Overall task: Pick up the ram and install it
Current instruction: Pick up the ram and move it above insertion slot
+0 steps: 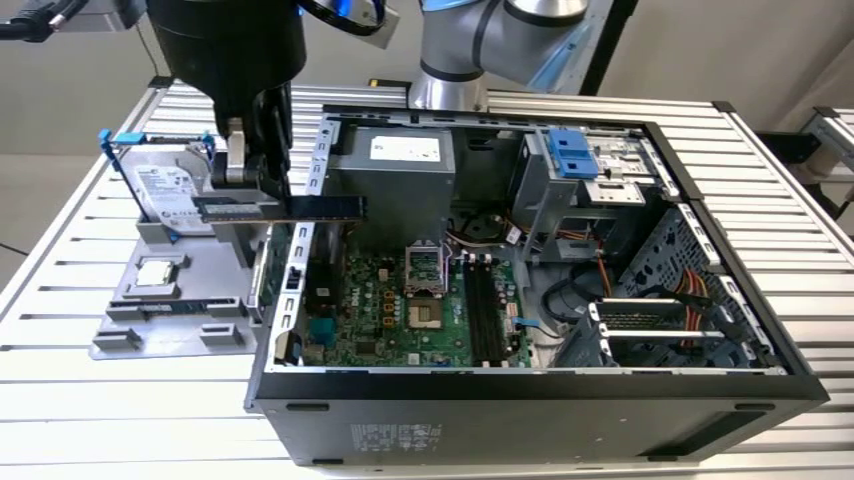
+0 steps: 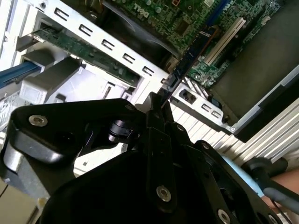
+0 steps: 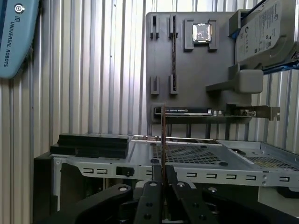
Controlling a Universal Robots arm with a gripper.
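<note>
End of ram (image 3: 163, 135) sticking out past tool (image 3: 163, 170)

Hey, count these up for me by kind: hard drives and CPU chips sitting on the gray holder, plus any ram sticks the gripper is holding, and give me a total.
hard drive: 1
CPU chip: 1
ram stick, clamped in the gripper: 1
Total: 3

The arm (image 1: 470, 38) rises from its base on the far side of the exterior view and reaches toward that view's left, with its dark wrist housing (image 1: 227, 40) pointing straight down. Below it the gripper (image 1: 246, 198) hangs vertical. Its two slim fingers (image 3: 155, 181) are pinched close on the ram (image 1: 307, 207), holding it level, near its middle.
</note>
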